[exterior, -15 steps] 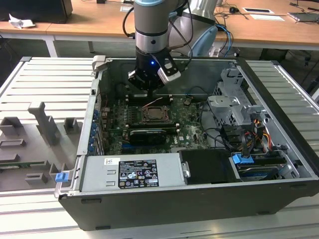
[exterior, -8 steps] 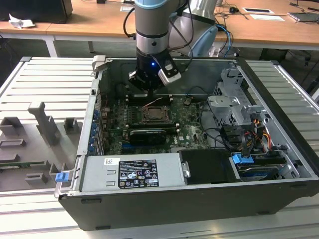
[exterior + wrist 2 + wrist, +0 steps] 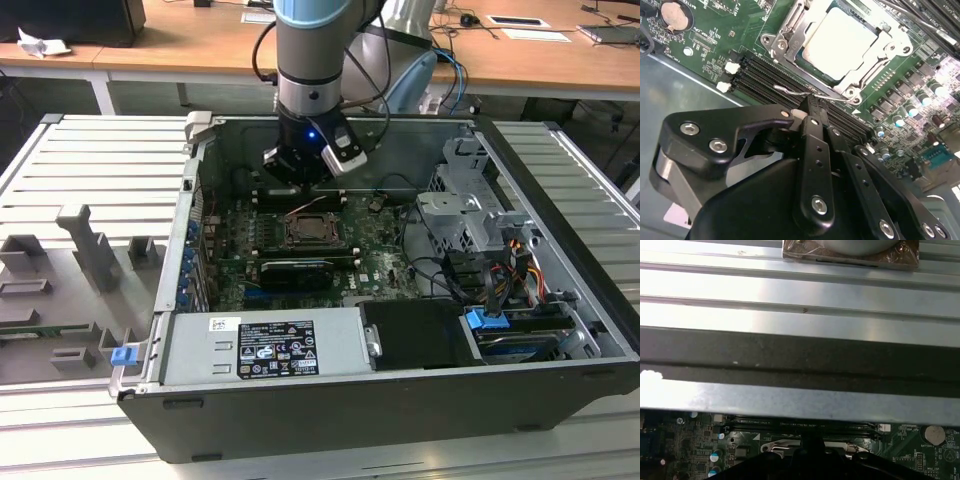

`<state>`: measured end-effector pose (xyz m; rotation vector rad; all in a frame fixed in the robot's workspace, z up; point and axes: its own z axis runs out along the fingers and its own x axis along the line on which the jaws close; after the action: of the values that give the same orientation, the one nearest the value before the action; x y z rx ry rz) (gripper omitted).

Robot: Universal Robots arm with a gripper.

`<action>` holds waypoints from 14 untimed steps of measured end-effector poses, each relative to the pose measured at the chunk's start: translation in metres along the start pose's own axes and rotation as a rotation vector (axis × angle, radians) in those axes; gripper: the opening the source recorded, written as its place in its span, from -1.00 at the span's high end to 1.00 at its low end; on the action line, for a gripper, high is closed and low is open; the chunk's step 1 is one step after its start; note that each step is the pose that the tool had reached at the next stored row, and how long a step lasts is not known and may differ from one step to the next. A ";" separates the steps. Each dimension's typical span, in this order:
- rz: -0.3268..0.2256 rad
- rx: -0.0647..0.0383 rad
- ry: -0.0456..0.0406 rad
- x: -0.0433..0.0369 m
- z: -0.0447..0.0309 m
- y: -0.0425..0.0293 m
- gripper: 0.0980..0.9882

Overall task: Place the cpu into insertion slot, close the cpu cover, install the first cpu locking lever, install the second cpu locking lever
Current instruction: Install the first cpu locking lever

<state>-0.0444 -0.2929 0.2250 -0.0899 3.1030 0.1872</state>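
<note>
cpu is already seated in the slot with the cover closed flat around it, just beyond the gripper tips. Gripper fingers look pressed together with nothing between them, tips right at a thin wire lever that runs along the near edge of the socket frame; can't tell if they touch it. My read: steps one and two done, lever work under way, neither lever clearly latched yet.
</note>
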 end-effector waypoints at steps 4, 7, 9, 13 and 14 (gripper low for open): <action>0.000 0.000 0.0000 -0.0028 0.0020 -0.0004 0.98; -0.001 0.000 0.0001 -0.0047 0.0045 -0.0008 0.98; -0.010 0.000 0.0011 -0.0058 0.0059 -0.0011 0.98; -0.018 -0.001 0.0022 -0.0096 0.0075 -0.0014 0.98; -0.018 -0.001 0.0022 -0.0106 0.0079 -0.0015 0.98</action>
<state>-0.0335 -0.2929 0.2173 -0.1184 3.1031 0.1877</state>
